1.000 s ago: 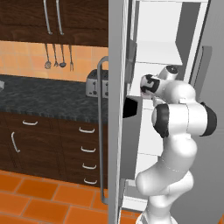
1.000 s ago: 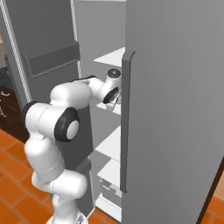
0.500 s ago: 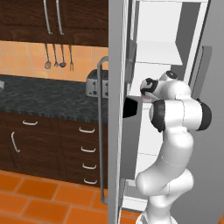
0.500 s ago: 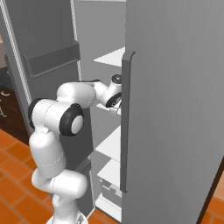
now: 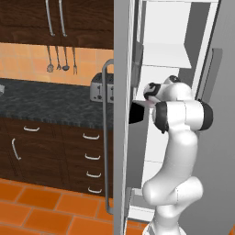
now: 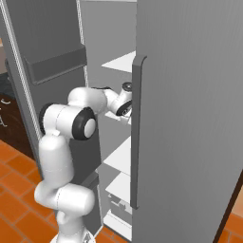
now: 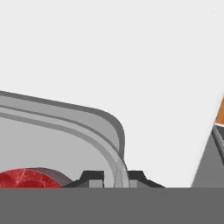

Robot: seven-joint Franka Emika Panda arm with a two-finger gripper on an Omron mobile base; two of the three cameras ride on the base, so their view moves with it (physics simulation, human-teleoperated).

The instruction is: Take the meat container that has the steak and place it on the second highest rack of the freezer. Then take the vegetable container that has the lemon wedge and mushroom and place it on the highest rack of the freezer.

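Meat container (image 7: 65,131) with steak (image 7: 26,178) is resting over a white freezer (image 5: 121,55) shelf, gripper (image 7: 111,177) clamping its rim; releasing comes next.

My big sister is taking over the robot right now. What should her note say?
Gripper: shut on the rim of the small grey oblong container, one of the fingers on each side of the rim.
Things: the red-pink steak lies in that container. The arm reaches into the tall grey freezer, among its white shelves, door open.
Done: meat container picked up and brought inside the freezer.
Left: whether the container rests on a shelf yet cannot be told; set it on the second highest rack and let go. Then fetch the container with the lemon wedge and mushroom for the top rack.
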